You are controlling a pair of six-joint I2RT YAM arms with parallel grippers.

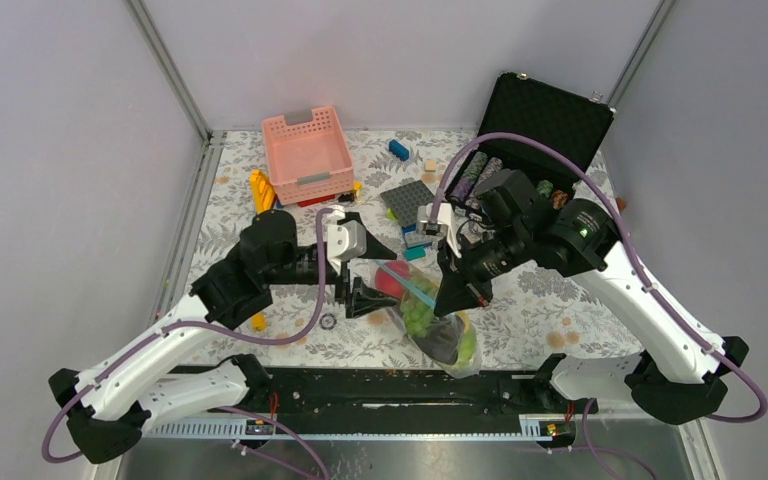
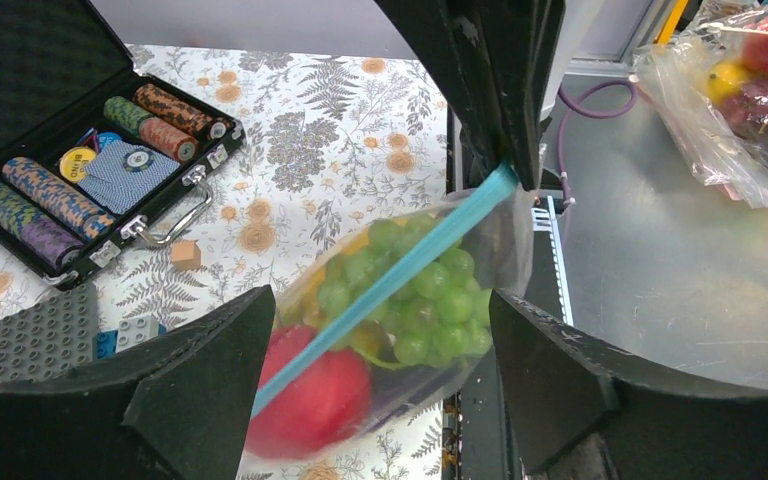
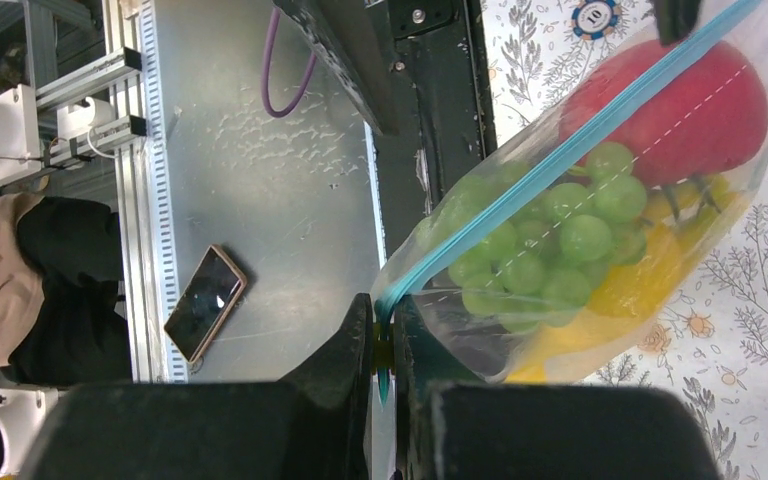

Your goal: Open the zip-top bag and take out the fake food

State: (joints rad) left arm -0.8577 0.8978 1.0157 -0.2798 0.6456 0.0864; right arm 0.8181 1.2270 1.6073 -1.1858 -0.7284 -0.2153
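The zip-top bag (image 1: 430, 318) hangs lifted over the table's near edge. Its light-blue zipper strip (image 2: 400, 268) runs as one taut line. My right gripper (image 1: 457, 296) is shut on the strip's near end (image 3: 384, 335). Through the plastic I see fake food: a red tomato (image 3: 680, 110), green grapes (image 3: 545, 240) and a yellow piece (image 3: 640, 285). My left gripper (image 1: 373, 273) is open. Its fingers (image 2: 200, 390) stand either side of the bag's far end, with the strip between them, not clamped. The bag's bottom is out of the wrist views.
A pink slatted basket (image 1: 307, 155) stands at the back. The open poker chip case (image 1: 545, 125) is back right. A grey baseplate (image 1: 407, 198) and small blocks lie between them. A second bag of toy food (image 2: 740, 90) and a phone (image 3: 205, 303) lie on the metal bench.
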